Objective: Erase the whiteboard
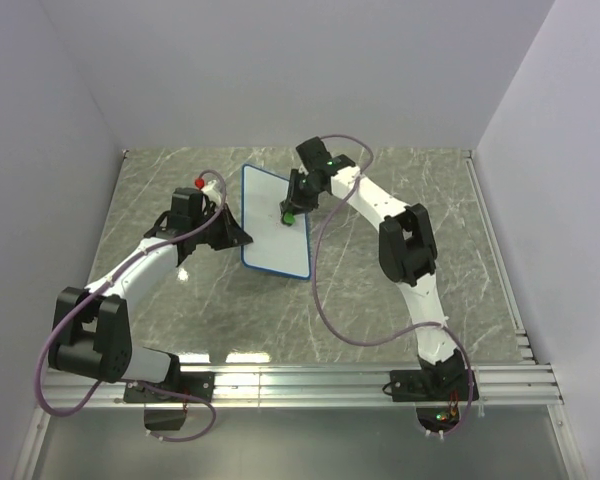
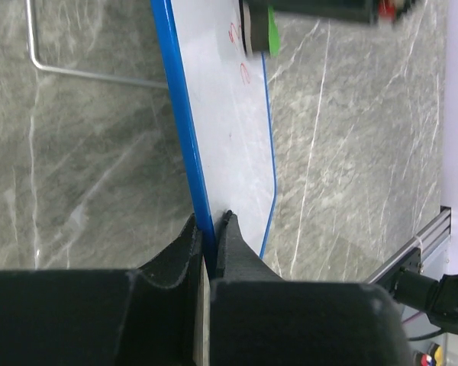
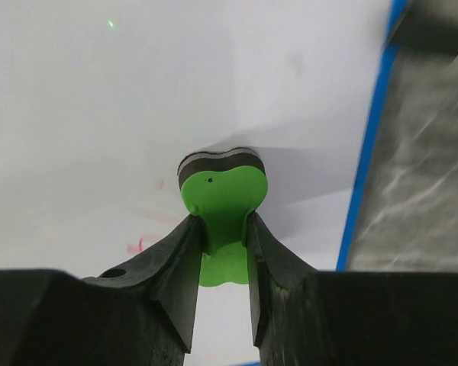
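The right gripper (image 3: 221,229), pinched tight on the green eraser (image 3: 223,191), presses its dark felt to the whiteboard (image 1: 275,222), which lies mid-table (image 1: 240,320) between the arms. The left gripper (image 2: 211,229) clamps the board's blue frame (image 2: 179,114) at its left edge. Faint red marks (image 2: 243,72) show near the eraser. The board looks light, stiff and slick-faced; the frame is likely the surest hold.

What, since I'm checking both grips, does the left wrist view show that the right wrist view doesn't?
Only left wrist: the metal rail at the table's edge. Only right wrist: the right gripper shut on the waist of the green eraser. Both: the left gripper on the blue edge of the whiteboard, the board's white face, the eraser over it, faint red marks.
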### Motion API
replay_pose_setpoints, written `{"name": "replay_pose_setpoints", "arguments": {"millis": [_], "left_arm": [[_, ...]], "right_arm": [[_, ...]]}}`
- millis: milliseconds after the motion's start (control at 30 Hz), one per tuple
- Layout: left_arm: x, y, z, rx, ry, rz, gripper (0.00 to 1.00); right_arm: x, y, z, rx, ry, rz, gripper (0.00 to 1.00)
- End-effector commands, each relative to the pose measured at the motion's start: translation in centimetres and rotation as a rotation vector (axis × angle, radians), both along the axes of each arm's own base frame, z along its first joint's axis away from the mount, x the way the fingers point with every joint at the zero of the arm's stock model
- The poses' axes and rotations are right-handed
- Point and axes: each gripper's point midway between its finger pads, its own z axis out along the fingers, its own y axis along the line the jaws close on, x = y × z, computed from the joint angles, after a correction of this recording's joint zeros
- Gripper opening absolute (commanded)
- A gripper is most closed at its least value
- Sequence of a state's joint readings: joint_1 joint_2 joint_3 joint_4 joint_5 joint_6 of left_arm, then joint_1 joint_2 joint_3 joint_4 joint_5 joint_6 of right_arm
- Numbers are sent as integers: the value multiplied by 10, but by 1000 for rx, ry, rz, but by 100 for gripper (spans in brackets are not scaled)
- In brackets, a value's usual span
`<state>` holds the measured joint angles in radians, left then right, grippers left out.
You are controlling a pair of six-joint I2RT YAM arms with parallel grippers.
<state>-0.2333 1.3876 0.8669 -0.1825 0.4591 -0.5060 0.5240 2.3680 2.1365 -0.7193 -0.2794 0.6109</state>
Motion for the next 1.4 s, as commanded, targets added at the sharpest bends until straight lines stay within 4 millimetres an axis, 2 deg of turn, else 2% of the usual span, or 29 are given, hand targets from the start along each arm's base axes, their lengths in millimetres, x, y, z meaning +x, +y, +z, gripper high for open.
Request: {"name": "replay_pose_setpoints", "arguments": {"millis": [0,133,233,300,400,433,467,500,533,567,600,633,667,767,867,900,933,967,1000,1033,1067,1100,1133,1233,1367], "left_arm": [[-61,-10,-48,84,181,-217,0],[-60,-10,-50,89,184,-215,0],[-60,-10,-50,92,183,-219,0],[-61,-10,-49,90,179,-220,0],[-63,-9,-48,86,176,-218,0],[-64,-9,-48,86,176,-218,0],[-66,-9,-48,85,177,-219,0],[-67,-9,-47,83,176,-217,0],[-67,-9,-46,83,175,-217,0],[-68,-9,-45,80,175,-218,0],[-69,-9,-44,79,173,-218,0],[-70,-8,-44,79,176,-217,0],[-70,-8,-42,79,171,-218,0],[-70,-7,-40,84,164,-214,0],[-69,-7,-40,90,164,-213,0],[-68,-6,-40,92,164,-213,0],[-67,-7,-40,93,163,-212,0],[-67,-6,-41,95,170,-211,0],[-65,-6,-42,98,169,-210,0],[-64,-6,-41,100,168,-210,0],[-63,-7,-42,101,171,-210,0],[-62,-7,-41,101,168,-208,0],[-61,-7,-41,101,166,-209,0],[-59,-6,-42,109,167,-202,0],[-56,-4,-40,123,159,-191,0]], "right_arm": [[-111,56,-32,-36,171,223,0],[-140,76,-10,-12,155,274,0],[-150,89,3,23,146,282,0],[-147,93,7,32,132,277,0],[-125,97,8,14,106,267,0],[-109,106,9,25,81,261,0],[-95,103,6,17,68,239,0],[-86,99,-15,-9,101,221,0],[-70,101,-4,18,65,201,0],[-51,88,-10,13,68,152,0],[-40,83,-14,24,73,117,0],[-32,75,-27,20,95,90,0],[-17,60,-31,23,97,49,0],[0,35,-43,-17,96,8,0],[-12,27,-50,-63,122,33,0],[-18,29,-43,-63,111,55,0],[-35,25,-59,-92,156,71,0],[-45,27,-61,-101,164,87,0],[-51,31,-50,-89,141,104,0],[-77,34,-64,-111,186,140,0],[-87,37,-65,-115,192,155,0],[-96,43,-56,-107,178,174,0],[-117,48,-62,-123,201,205,0],[-149,65,-52,-125,201,269,0],[-167,70,-42,-116,221,290,0]]}}
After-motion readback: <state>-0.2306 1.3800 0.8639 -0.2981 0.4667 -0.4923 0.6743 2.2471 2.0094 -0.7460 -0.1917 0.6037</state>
